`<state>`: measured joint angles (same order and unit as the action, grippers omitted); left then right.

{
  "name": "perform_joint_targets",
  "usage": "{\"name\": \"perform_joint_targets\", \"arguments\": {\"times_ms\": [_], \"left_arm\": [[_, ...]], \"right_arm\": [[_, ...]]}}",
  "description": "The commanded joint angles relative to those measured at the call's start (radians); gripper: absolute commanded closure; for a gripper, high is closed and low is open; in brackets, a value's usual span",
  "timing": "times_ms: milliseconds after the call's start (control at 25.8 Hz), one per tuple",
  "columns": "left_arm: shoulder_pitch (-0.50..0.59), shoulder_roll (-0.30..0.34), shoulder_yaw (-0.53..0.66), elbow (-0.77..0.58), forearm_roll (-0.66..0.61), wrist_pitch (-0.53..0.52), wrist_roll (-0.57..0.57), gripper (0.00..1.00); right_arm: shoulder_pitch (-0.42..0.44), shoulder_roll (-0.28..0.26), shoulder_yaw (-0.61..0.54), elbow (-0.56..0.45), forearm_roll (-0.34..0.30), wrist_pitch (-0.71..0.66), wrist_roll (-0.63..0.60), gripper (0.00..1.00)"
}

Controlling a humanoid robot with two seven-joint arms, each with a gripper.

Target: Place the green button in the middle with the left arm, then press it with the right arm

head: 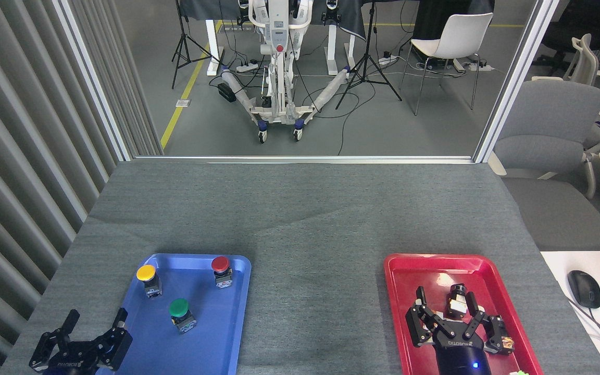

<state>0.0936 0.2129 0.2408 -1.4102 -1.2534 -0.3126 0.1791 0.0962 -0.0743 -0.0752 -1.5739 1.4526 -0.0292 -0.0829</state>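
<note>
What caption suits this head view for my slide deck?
Green-capped push button sits in blue plastic tray; left gripper and right gripper open, untouched.

The green button (179, 308) stands on the blue tray (211, 338) with yellow button (146, 273) and red button (220, 264); the other tray (409, 271) is red.

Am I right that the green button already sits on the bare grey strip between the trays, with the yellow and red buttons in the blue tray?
Not quite. The head view shows the green button inside the blue tray, nearer the camera than the yellow button and red button. The grey strip between the trays is bare.
</note>
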Motion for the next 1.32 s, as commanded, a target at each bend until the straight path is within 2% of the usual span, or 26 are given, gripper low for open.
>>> {"name": "perform_joint_targets", "arguments": {"times_ms": [0, 155, 1277], "left_arm": [[-0.008, 0.0, 0.002, 0.005, 0.002, 0.003, 0.0, 0.01], [-0.023, 0.0, 0.002, 0.014, -0.006, 0.049, -0.003, 0.01], [-0.028, 0.0, -0.003, 0.022, -0.008, 0.018, 0.002, 0.01]], "right_arm": [[-0.001, 0.001, 0.0, 0.0, 0.0, 0.002, 0.0, 0.0], [-0.001, 0.001, 0.0, 0.0, 0.0, 0.002, 0.0, 0.0], [-0.001, 0.001, 0.0, 0.0, 0.0, 0.002, 0.0, 0.0]]}}
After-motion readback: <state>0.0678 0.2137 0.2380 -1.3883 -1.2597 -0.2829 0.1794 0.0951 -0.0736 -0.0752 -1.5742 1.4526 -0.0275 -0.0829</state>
